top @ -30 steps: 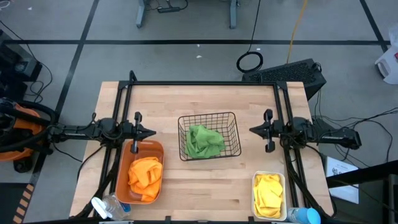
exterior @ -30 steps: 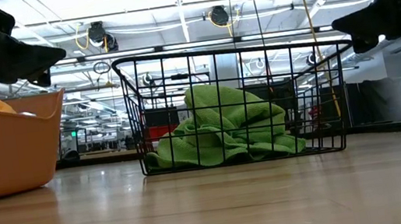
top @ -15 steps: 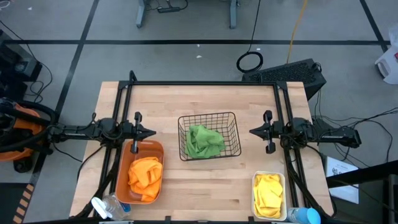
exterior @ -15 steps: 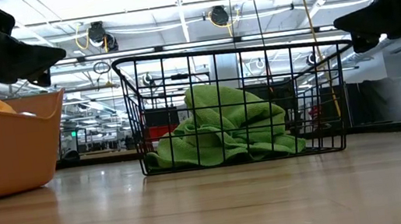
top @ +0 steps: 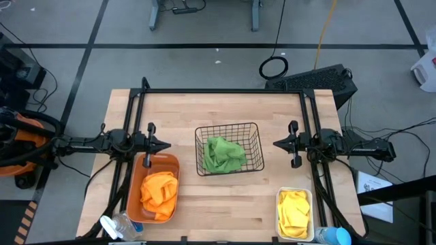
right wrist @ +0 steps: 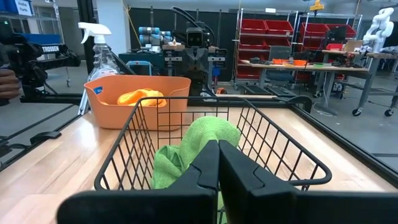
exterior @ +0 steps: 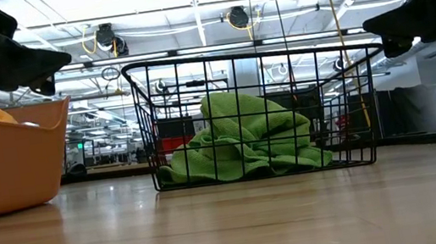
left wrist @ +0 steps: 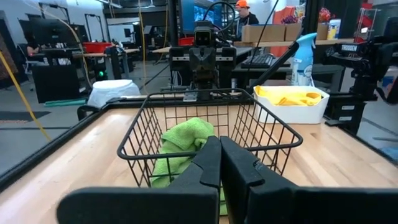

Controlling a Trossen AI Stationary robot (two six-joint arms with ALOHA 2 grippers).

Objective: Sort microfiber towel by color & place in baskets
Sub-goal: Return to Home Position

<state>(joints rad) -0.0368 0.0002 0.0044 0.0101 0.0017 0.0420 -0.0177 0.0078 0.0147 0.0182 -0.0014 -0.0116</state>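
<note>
Wooden table (top: pixel 218 109) sits dead centre. Clear spray bottle (top: pixel 117 226) stands at its lower-left corner from above, a blue bottle (top: pixel 334 236) at the lower-right. Out on the grey floor (top: pixel 204 64), a coiled black cable (top: pixel 274 67) lies beyond the far edge.

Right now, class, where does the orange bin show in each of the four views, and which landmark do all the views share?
High view: orange bin at the table's lower left.
Low view: bin at the left edge, cut off by the frame.
Left wrist view: not in it.
Right wrist view: bin beyond the green cloth.
Shared landmark: the green cloth, mid-table in every view.
</note>
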